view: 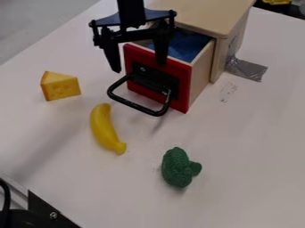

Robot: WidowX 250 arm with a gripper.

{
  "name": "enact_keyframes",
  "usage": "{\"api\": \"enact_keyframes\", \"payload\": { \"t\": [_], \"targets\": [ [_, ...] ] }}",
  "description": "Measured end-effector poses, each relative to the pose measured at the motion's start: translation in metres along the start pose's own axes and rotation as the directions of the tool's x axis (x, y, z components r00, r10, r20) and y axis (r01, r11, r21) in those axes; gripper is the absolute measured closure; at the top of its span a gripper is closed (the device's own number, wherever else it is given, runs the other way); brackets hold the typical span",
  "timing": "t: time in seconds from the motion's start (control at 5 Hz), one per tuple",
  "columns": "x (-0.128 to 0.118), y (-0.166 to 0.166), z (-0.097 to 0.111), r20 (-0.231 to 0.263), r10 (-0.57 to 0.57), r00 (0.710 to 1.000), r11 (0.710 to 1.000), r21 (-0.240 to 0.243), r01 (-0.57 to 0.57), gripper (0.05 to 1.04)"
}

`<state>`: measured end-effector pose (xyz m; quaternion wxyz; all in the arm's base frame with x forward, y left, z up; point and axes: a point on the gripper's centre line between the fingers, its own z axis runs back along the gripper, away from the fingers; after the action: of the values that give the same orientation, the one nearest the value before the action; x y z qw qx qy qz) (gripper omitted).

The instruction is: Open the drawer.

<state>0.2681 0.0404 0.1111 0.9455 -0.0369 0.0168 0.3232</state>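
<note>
The black gripper (138, 67) hangs at the top centre, in front of and partly over the drawer, its two fingers spread wide with nothing seen between them. Behind them is the drawer's red front (183, 85), which carries a black looped handle (140, 107) that sticks out toward the camera. The drawer is pulled partway out of the light wooden cabinet (205, 15), and its blue inside (189, 46) shows. One finger overlaps the red front in this view; whether it touches cannot be told.
A yellow cheese wedge (60, 86) lies left of the drawer. A banana (105, 129) is below the handle to the left, and green broccoli (178, 168) lies nearer the camera. Silver tape (247, 69) holds the cabinet's right side to the white table (250, 147).
</note>
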Motion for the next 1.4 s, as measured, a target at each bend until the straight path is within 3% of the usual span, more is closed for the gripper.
{"api": "enact_keyframes", "payload": {
  "t": [0.2,0.4,0.6,0.8,1.4],
  "targets": [
    [-0.022,0.006,0.004,0.029,-0.202,0.979,0.978,0.063,0.199,0.085],
    [-0.047,0.021,0.002,0.053,-0.354,0.934,0.93,0.123,0.346,0.084],
    [-0.066,0.036,0.0,0.051,-0.454,0.89,0.885,0.147,0.443,0.084],
    [-0.072,0.047,-0.001,0.051,-0.502,0.863,0.859,0.148,0.49,0.084],
    [-0.071,0.049,0.0,0.058,-0.504,0.862,0.858,0.149,0.491,0.084]
  ]
}}
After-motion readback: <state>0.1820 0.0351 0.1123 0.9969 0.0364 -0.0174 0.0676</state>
